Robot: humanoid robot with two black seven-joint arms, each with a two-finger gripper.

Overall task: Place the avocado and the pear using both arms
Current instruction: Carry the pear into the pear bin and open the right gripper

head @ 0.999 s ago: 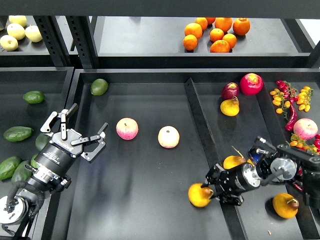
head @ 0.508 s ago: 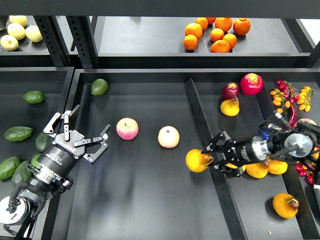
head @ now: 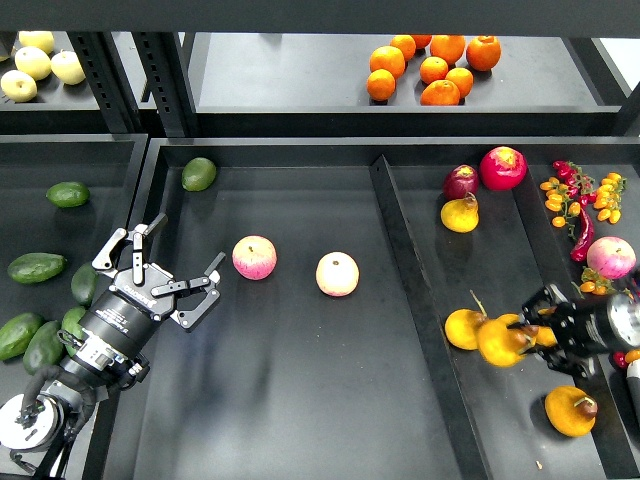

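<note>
Two end effectors are in view. The right end effector [head: 528,338] sits low over the right compartment of the tray, fingers clamped on the pear [head: 500,342], which is motion-blurred and just beside a second yellow pear [head: 464,328] lying near the centre divider [head: 412,290]. Behind it, the right arm [head: 600,325] runs out to the right edge. Another pear [head: 571,411] lies nearer the front, and a fourth [head: 459,214] rests farther back, touching a dark red fruit [head: 461,181] next to a bright red one [head: 502,167].

The left end effector [head: 168,276] hovers over the left edge of the middle compartment with its fingers spread wide and nothing between them. Its arm [head: 95,345] slants down to the lower left corner. The avocado [head: 36,267] lies in the left compartment, well apart from that end effector; other green avocados sit around the arm, partly hidden by it. A rounder green avocado [head: 198,173] lies at the back corner of the middle compartment, where two apples [head: 254,257] [head: 337,273] rest near each other. Oranges [head: 432,68] are piled on the upper shelf.
</note>
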